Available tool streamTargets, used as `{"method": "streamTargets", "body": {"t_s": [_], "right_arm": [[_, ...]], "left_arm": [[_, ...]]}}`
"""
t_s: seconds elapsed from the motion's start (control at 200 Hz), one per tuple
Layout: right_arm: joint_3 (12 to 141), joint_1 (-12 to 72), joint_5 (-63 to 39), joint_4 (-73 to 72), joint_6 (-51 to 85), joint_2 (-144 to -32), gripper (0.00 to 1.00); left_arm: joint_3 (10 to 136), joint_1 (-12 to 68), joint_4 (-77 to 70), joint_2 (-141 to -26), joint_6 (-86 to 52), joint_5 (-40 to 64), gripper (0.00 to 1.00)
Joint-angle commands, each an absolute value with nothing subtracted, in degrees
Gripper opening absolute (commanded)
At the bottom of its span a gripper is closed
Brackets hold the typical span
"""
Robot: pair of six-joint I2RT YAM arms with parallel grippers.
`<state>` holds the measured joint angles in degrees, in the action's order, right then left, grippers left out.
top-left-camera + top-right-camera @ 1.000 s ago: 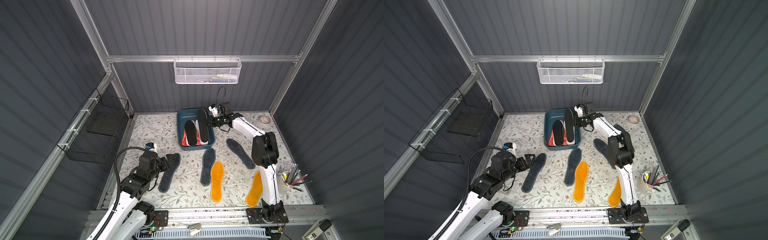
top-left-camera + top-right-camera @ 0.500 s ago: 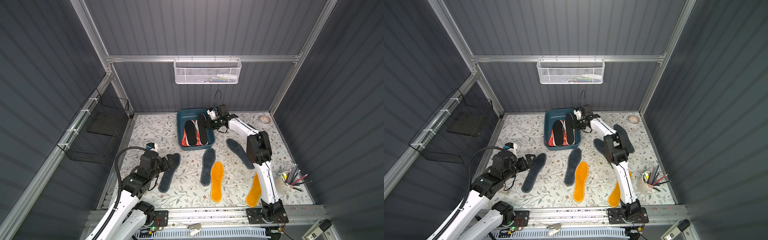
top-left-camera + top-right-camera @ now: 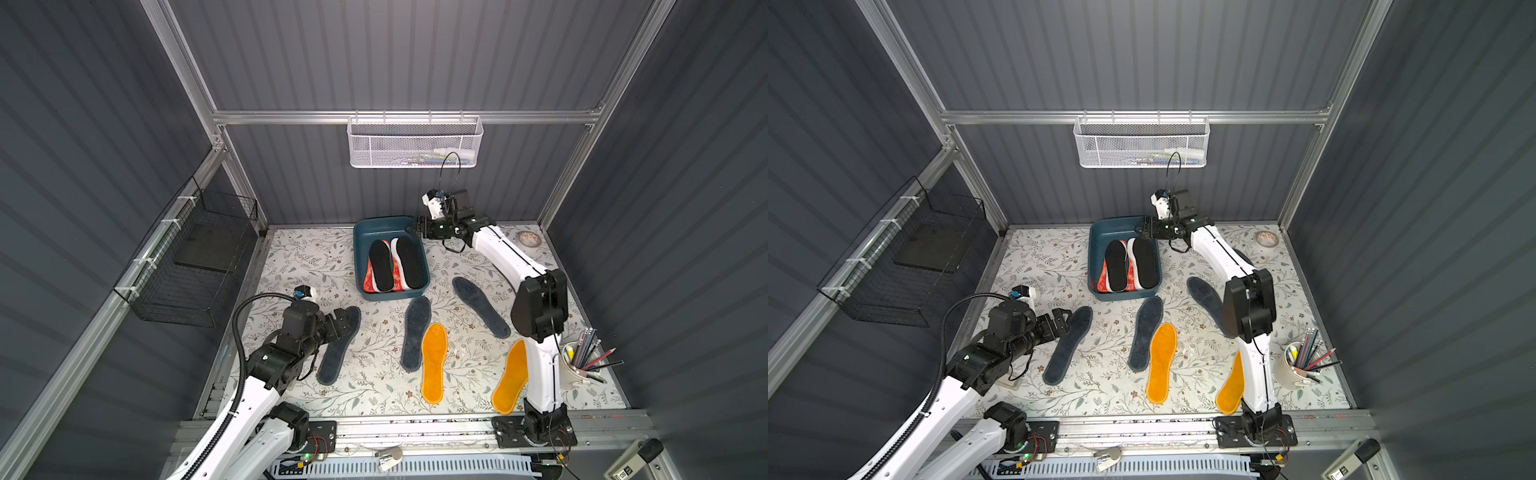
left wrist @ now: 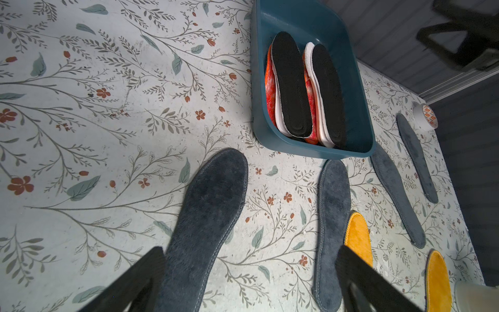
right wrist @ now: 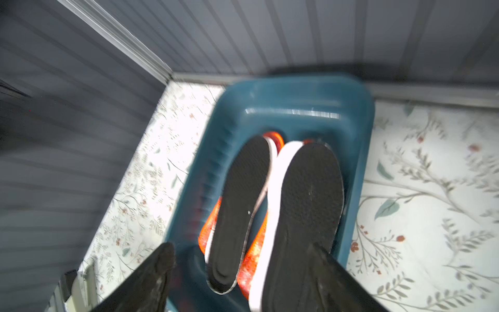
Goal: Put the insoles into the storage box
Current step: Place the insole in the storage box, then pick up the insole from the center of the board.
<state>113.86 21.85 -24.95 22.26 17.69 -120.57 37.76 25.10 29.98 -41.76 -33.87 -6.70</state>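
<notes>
Hovering at the far corner of the storage box (image 3: pixel 376 229) on the right arm's side, the right gripper (image 3: pixel 418 227) has its jaws set wide apart, with nothing clamped between them. In the right wrist view one of its fingers (image 5: pixel 332 281) overlaps the end of a black insole (image 5: pixel 305 205); whether it touches cannot be told.

That insole lies flat in the box beside a second black insole (image 3: pixel 381 266). Each rests on a white one, with mottled red-orange insoles (image 4: pixel 270 89) underneath.

The left gripper (image 3: pixel 341 323) is also spread wide, low over one end of a dark grey-blue insole (image 3: pixel 337 349) on the bench (image 3: pixel 299 257). The left wrist view shows that insole running between the two fingers (image 4: pixel 145 272), unclamped; contact cannot be judged.

Out on the bench in front of the box lie two more grey-blue insoles (image 3: pixel 415 332) (image 3: pixel 480 305) and two orange-yellow insoles (image 3: pixel 434 361) (image 3: pixel 510 376). A fourth grey-blue insole (image 4: pixel 417 156) lies farther out, near the bench's edge.
</notes>
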Motion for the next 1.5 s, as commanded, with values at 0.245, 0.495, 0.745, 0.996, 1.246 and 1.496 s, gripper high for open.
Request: {"method": "streamTargets", "body": {"t_s": [0.245, 0.495, 0.745, 0.996, 1.246, 1.496], "right_arm": [[85.70, 22.50, -20.24, 9.61, 21.18, -98.73, 0.90], [57.90, 23.93, -9.09, 0.61, 25.43, -79.14, 0.96], [45.83, 23.99, -2.56, 1.10, 26.89, -69.79, 0.99], [43.95, 23.77, -0.05, 3.15, 28.03, -67.18, 0.99], [42.74, 23.02, 1.58, 6.57, 29.12, -64.45, 0.99], [39.70, 22.19, 1.61, 8.30, 30.81, -59.94, 0.99]], "left_arm": [[37.82, 25.31, 25.54, -45.07, -34.52, -5.36, 1.00], [37.29, 25.30, 19.96, -49.29, -35.28, -1.92, 1.00], [36.90, 25.31, 15.56, -54.62, -38.08, 1.81, 0.94], [36.65, 28.18, 11.61, -58.95, -40.85, 1.74, 0.84], [42.04, 38.43, 12.27, -68.35, -40.89, -7.87, 0.80], [49.58, 45.66, 11.08, -82.82, -40.74, -11.86, 0.75]]}}
